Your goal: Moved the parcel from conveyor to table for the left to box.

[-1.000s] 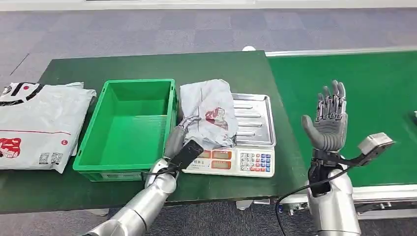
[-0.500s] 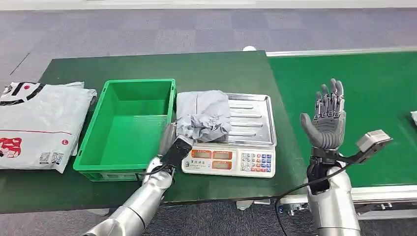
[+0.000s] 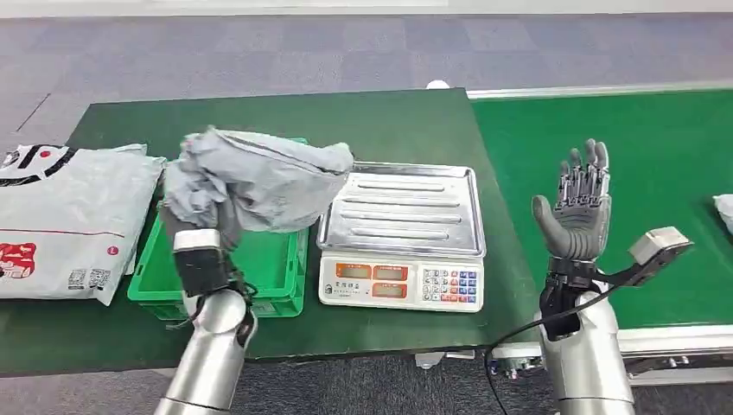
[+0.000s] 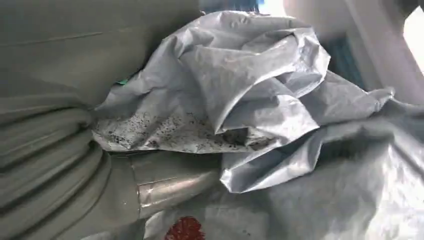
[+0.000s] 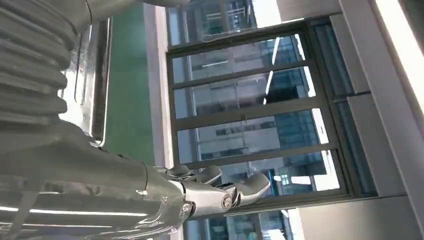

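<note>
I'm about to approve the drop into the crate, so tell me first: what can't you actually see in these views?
- Left hand: head view, fingers buried under the grey parcel.
- Green crate: head view, interior mostly covered by the parcel.
- Parcel label: left wrist view, red print cut off by the edge.
- Scale readout: head view, too small to read.
- Pale thing on the conveyor: head view, cut off.

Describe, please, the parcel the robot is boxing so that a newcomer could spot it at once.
On the dark green table, look left of the scale to the green crate. Held above it by the left robot hand is the grey parcel: crumpled grey with red print, unlike the flat white bag lying further left.
</note>
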Robot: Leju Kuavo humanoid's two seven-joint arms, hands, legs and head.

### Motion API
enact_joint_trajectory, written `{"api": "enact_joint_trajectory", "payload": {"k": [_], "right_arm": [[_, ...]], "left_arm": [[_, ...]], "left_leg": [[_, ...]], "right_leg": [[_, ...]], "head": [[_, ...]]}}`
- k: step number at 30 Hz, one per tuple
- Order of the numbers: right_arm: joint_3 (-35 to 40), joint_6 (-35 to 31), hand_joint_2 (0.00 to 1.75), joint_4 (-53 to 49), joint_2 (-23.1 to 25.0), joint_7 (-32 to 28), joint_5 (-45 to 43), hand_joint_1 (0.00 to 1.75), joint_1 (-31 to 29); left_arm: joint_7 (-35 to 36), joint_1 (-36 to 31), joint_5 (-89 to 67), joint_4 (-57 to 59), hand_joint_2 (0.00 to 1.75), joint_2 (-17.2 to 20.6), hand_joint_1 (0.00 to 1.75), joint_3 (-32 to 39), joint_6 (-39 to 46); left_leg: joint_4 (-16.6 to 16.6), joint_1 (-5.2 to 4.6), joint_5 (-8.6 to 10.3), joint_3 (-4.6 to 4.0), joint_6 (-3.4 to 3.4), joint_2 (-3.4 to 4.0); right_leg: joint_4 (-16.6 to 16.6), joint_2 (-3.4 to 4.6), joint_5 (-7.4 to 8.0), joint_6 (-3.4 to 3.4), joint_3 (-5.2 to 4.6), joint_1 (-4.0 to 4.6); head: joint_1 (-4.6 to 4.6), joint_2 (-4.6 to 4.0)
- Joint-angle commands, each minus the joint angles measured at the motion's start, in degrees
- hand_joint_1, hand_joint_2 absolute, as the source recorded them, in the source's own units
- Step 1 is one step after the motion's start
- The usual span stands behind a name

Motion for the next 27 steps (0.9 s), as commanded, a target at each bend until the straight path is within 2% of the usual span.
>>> {"api": "enact_joint_trajectory", "payload": {"k": [1, 2, 7, 8, 9, 10, 11, 13, 15, 16, 17, 18, 19, 20, 21, 22, 23, 24, 27], "right_arm": [[1.3, -0.2, 1.75, 3.0, -0.8, 0.4, -0.4, 0.0, -1.5], [1.4, -0.1, 1.75, 3.0, -0.8, 0.5, -0.4, 0.0, -1.4], [1.5, -0.2, 1.75, 2.8, -0.6, 0.5, -0.4, 0.0, -1.3], [1.5, 0.1, 1.75, 1.9, -0.6, 0.8, -0.8, 0.0, -0.7], [1.8, 0.3, 1.75, 2.6, -0.7, 0.2, -0.1, 0.0, -0.2], [1.5, 0.3, 1.75, 2.1, -0.6, 0.3, -0.3, 0.0, -0.6], [1.4, 0.2, 1.75, 1.9, -0.7, 0.2, -0.3, 0.0, -0.4], [1.6, 0.1, 1.75, 1.8, -0.9, 0.5, -0.7, 0.0, -0.1], [1.2, 0.4, 1.75, 1.3, -0.8, 0.9, 0.2, 0.0, 0.3], [1.0, 0.4, 1.75, 0.9, -0.8, 0.7, 0.2, 0.0, 0.6], [0.8, 0.5, 1.75, 0.6, -0.7, 0.6, 0.4, 0.0, 0.8], [0.7, 0.7, 1.75, 0.5, -0.8, 0.6, 0.6, 0.0, 0.8], [0.7, 1.3, 1.75, 0.7, -0.8, 0.7, 1.1, 0.0, 0.5], [0.6, 1.9, 1.75, 1.4, -0.7, 0.8, 1.5, 0.0, -0.3], [0.6, 2.2, 1.75, 1.9, -0.7, 0.9, 1.7, 0.0, -0.8], [0.4, 2.6, 1.75, 2.2, -0.5, 1.0, 1.8, 0.0, -1.2], [0.4, 2.6, 1.75, 2.2, -0.5, 1.0, 1.8, 0.0, -1.2], [0.3, 2.7, 1.75, 1.8, -0.3, 1.2, 2.0, 0.0, -1.0], [0.2, 2.7, 1.75, 1.3, -0.1, 1.3, 2.1, 0.0, -0.5]], "left_arm": [[0.2, 1.8, -6.7, -10.5, 1.75, -2.8, 1.75, 15.0, 0.0], [0.2, 1.8, -13.5, -12.2, 1.75, -3.4, 1.75, 17.6, 0.0], [0.2, 2.1, -17.8, -13.4, 1.75, -3.7, 1.75, 18.4, 0.0], [0.2, 2.2, -19.1, -11.7, 1.75, -4.2, 1.75, 17.4, 0.0], [0.2, 0.2, -19.5, -9.0, 1.75, -3.7, 1.75, 17.5, 0.0], [0.2, 2.1, -19.9, -9.1, 1.75, -2.6, 1.75, 16.3, 0.0], [0.2, 2.1, -19.3, -5.1, 1.75, -1.4, 1.75, 13.5, 0.0], [0.2, 2.3, -19.3, -2.8, 1.75, -0.6, 1.75, 12.1, 0.0], [0.2, 0.4, -19.6, 4.7, 1.75, 0.3, 1.75, 9.4, 0.0], [0.2, -0.8, -21.4, 9.8, 1.75, 0.6, 1.68, 9.1, 0.0], [0.2, -2.5, -24.6, 15.5, 1.75, -0.2, 0.91, 10.9, 0.0], [2.2, -6.4, -24.8, 27.7, 1.75, 1.7, 0.42, 6.4, 0.0], [10.6, -9.4, -31.1, 36.1, 1.75, 2.8, 0.65, 2.1, -2.3], [14.3, -10.4, -32.4, 38.7, 1.75, 3.0, 0.79, -0.6, -4.6], [14.3, -10.8, -31.3, 39.9, 1.75, 2.8, 0.75, -1.8, -7.6], [14.4, -10.6, -31.0, 40.1, 1.75, 2.6, 0.75, -2.8, -8.2], [14.4, -10.6, -31.0, 40.1, 1.75, 2.6, 0.33, -2.8, -8.2], [16.1, -9.8, -31.5, 38.9, 1.75, 2.6, 0.0, -3.4, -6.0], [17.0, -9.4, -31.5, 38.0, 1.75, 3.0, 0.0, -3.7, -5.7]], "left_leg": [[0.0, 0.02, -0.03, 0.08, -0.01, 0.12], [-0.1, 0.03, -0.06, 0.17, -0.01, 0.19], [-0.1, 0.0, -0.06, 0.21, -0.01, 0.18], [0.0, 0.04, -0.06, 0.16, -0.01, 0.14], [-0.1, 0.04, -0.06, 0.23, -0.02, 0.16], [-0.1, 0.02, -0.03, 0.16, 0.0, 0.03], [-0.1, 0.03, -0.05, 0.25, -0.01, 0.04], [-0.1, -0.02, 0.0, 0.17, 0.0, -0.04], [-0.1, -0.02, -0.01, 0.26, 0.0, -0.04], [-0.2, -0.02, 0.02, 0.28, -0.01, -0.1], [-0.1, -0.02, 0.05, 0.23, 0.0, -0.2], [-0.2, 0.0, 0.06, 0.35, -0.01, -0.21], [-0.2, -0.1, 0.12, 0.31, 0.0, -0.38], [-0.2, -0.08, 0.11, 0.25, 0.01, -0.36], [-0.2, -0.07, 0.17, 0.27, 0.01, -0.52], [-0.1, -0.08, 0.11, 0.17, 0.03, -0.38], [-0.1, -0.05, 0.13, 0.19, 0.03, -0.35], [-0.1, -0.05, 0.07, 0.15, 0.04, -0.15], [0.0, -0.02, -0.01, 0.18, 0.02, 0.11]], "right_leg": [[0.0, 0.08, 0.01, -0.04, 0.06, 0.03], [-0.1, 0.13, 0.01, -0.06, 0.13, 0.05], [-0.1, 0.13, -0.01, -0.06, 0.17, 0.01], [-0.1, 0.09, -0.01, -0.06, 0.15, 0.05], [-0.1, 0.1, 0.0, -0.07, 0.22, 0.06], [-0.1, -0.01, -0.02, -0.04, 0.18, 0.02], [-0.2, -0.02, -0.02, -0.06, 0.27, 0.05], [-0.1, -0.07, -0.02, -0.03, 0.19, -0.02], [-0.2, -0.08, -0.02, -0.04, 0.27, -0.01], [-0.2, -0.15, -0.01, -0.06, 0.31, -0.01], [-0.1, -0.24, -0.03, -0.05, 0.29, -0.02], [-0.3, -0.27, -0.01, -0.08, 0.42, 0.01], [-0.2, -0.42, -0.04, -0.04, 0.37, -0.09], [-0.1, -0.41, -0.04, -0.03, 0.3, -0.08], [-0.2, -0.58, -0.02, -0.05, 0.39, -0.06], [-0.1, -0.43, -0.02, -0.02, 0.25, -0.08], [-0.2, -0.42, 0.02, -0.03, 0.29, -0.04], [-0.1, -0.21, 0.05, -0.01, 0.19, -0.05], [-0.1, 0.1, 0.09, -0.02, 0.17, -0.01]], "head": [[0.0, 0.0], [0.0, 0.0], [0.0, 0.0], [0.0, 0.0], [0.0, 0.0], [0.0, 0.0], [0.0, 0.0], [0.0, 0.0], [0.0, 0.0], [0.0, 0.0], [0.0, 0.0], [0.0, 0.0], [-0.02, 0.0], [0.0, 0.0], [-0.02, 0.0], [0.0, 0.0], [0.0, 0.0], [0.0, 0.0], [0.0, 0.0]]}}
